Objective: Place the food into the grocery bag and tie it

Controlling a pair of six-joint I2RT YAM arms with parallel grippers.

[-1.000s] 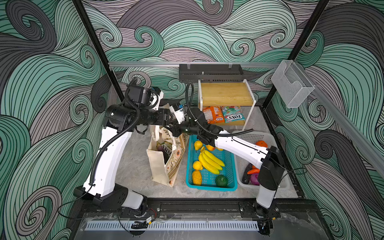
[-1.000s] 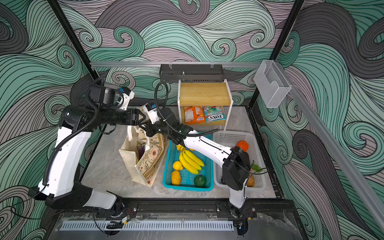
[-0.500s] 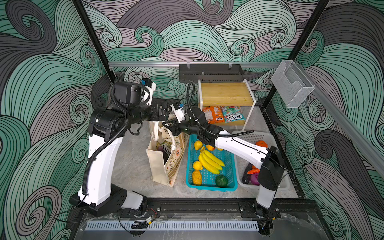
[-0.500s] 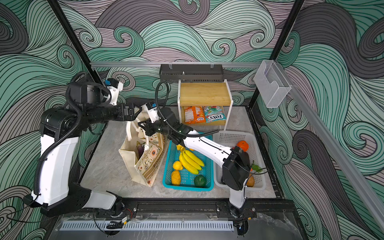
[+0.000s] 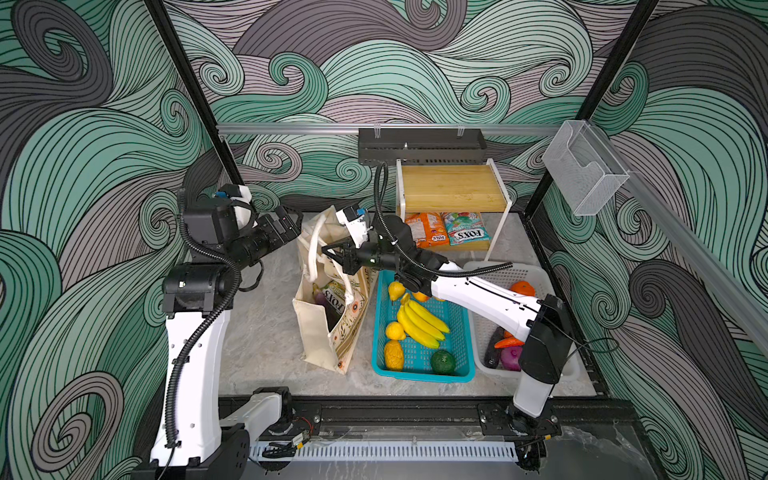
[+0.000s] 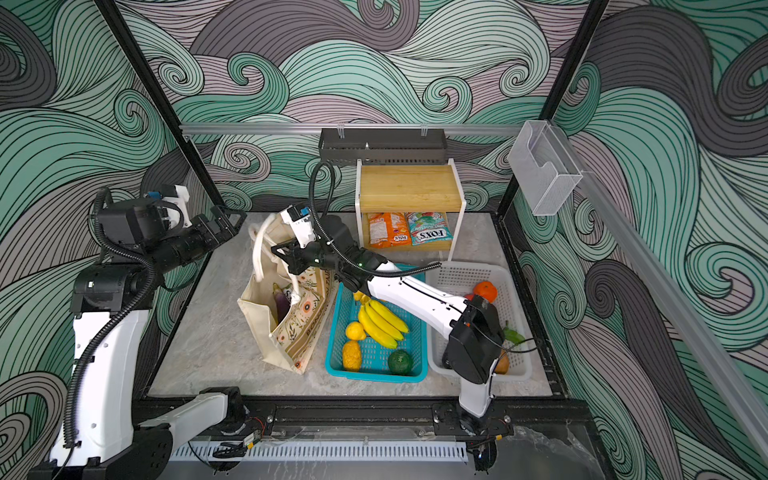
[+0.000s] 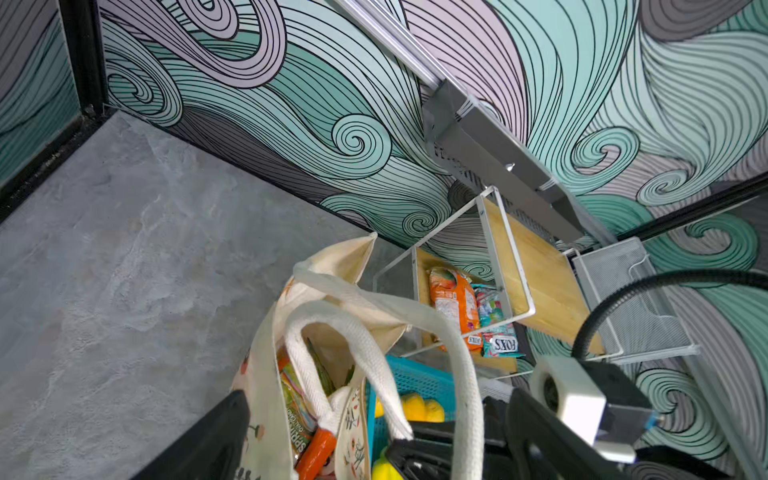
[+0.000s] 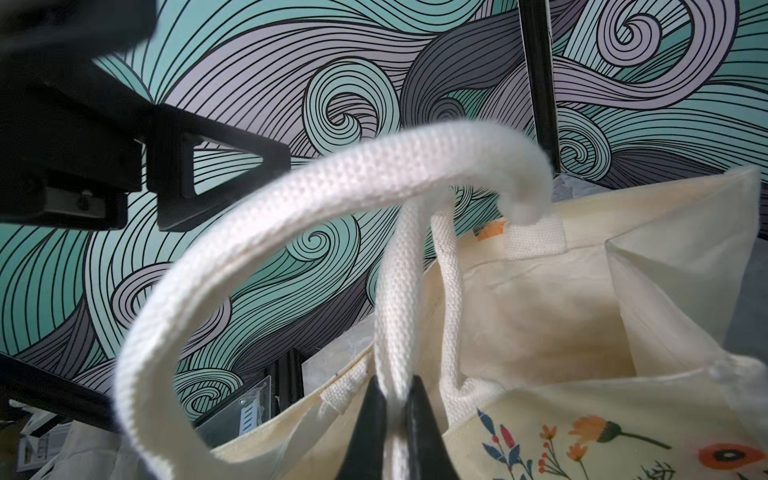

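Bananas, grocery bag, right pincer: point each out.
bananas (image 5: 420, 322), in a top view, bunch's middle.
grocery bag (image 5: 312, 334), in a top view, plain side panel.
right pincer (image 8: 392, 397), right wrist view, between its tips.

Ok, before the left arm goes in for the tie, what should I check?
1. Hold: right gripper shut on one strap handle: ok.
2. Free arm: left gripper open, apart from the grocery bag: ok.
3. Bag upright, mouth open: ok.
4. Target: other handle loops free above the mouth, probably reachable: ok.
5. All food packed: not ok; bananas lie in the teal basket, snack packets under the shelf.
6. Handles already crossed into a knot: cannot tell.
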